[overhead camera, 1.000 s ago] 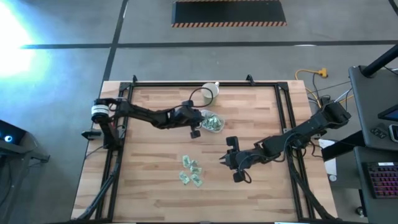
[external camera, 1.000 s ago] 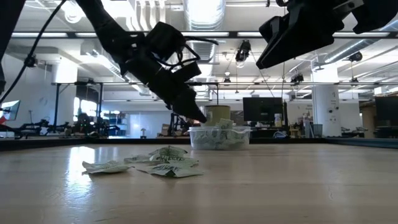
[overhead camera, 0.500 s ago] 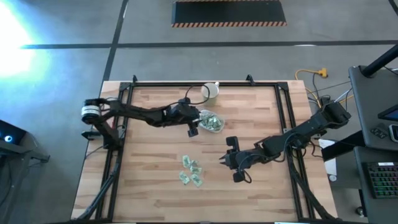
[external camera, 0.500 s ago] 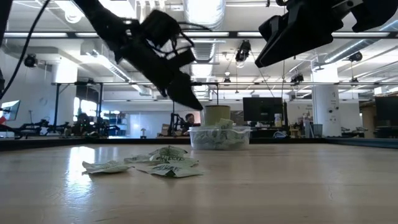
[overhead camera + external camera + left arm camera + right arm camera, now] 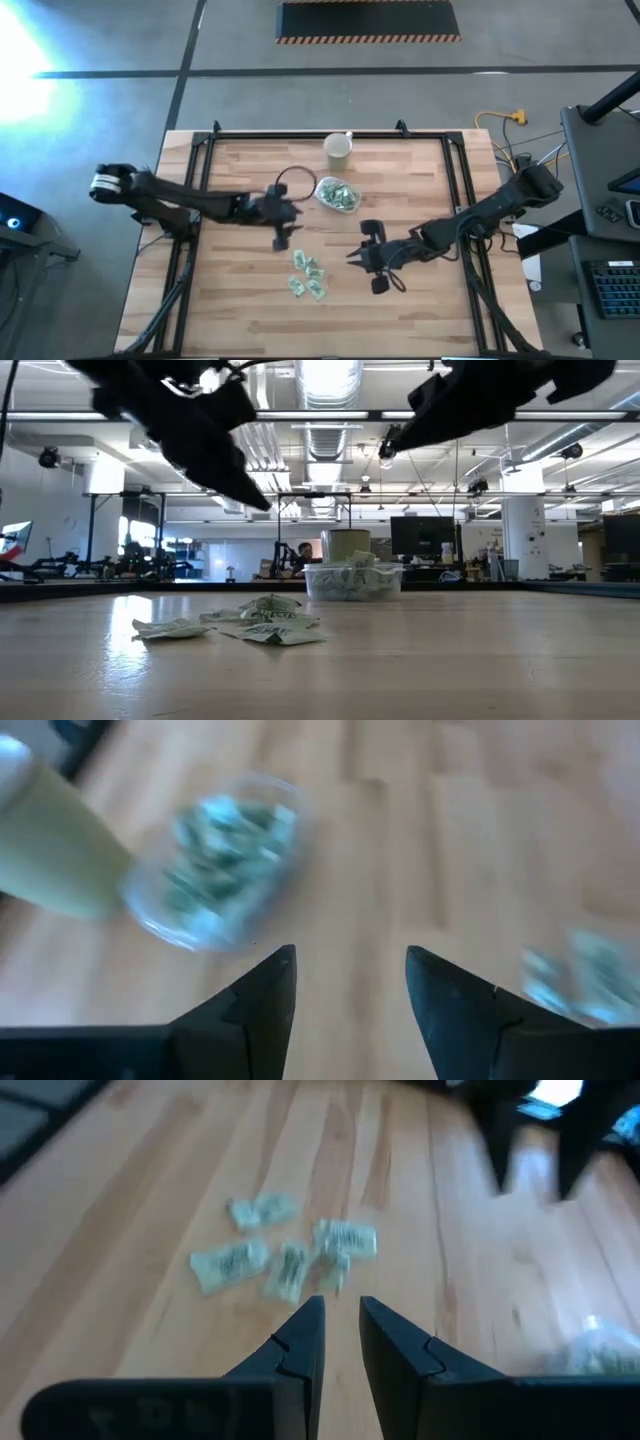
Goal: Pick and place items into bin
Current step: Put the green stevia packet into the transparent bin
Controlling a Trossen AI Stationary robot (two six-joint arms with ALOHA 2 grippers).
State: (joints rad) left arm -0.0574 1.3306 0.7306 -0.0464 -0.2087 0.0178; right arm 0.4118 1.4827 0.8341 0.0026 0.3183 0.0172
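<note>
Several pale-green-and-white packets [image 5: 308,275] lie flat in a loose cluster on the wooden table, near the middle; they also show in the low view [image 5: 250,622] and the right wrist view [image 5: 285,1250]. The clear bin [image 5: 337,194] stands farther back with packets heaped inside [image 5: 215,860]. My left gripper [image 5: 282,228] is open and empty above the table, left of the bin and just beyond the cluster. My right gripper [image 5: 364,262] hovers right of the cluster. Its fingers [image 5: 342,1315] stand a narrow gap apart with nothing between them.
A pale cream cup [image 5: 338,148] stands behind the bin near the table's far edge and shows in the left wrist view [image 5: 50,850]. Black frame rails [image 5: 455,180] run along the table's sides. Bare wood lies in front of and to the left of the cluster.
My left gripper has drawn back from beside the bin toward the table's left and near edges and has risen; it now stands beyond the loose packets. The bin and cup have stayed put. My right gripper has edged a little toward the cluster.
</note>
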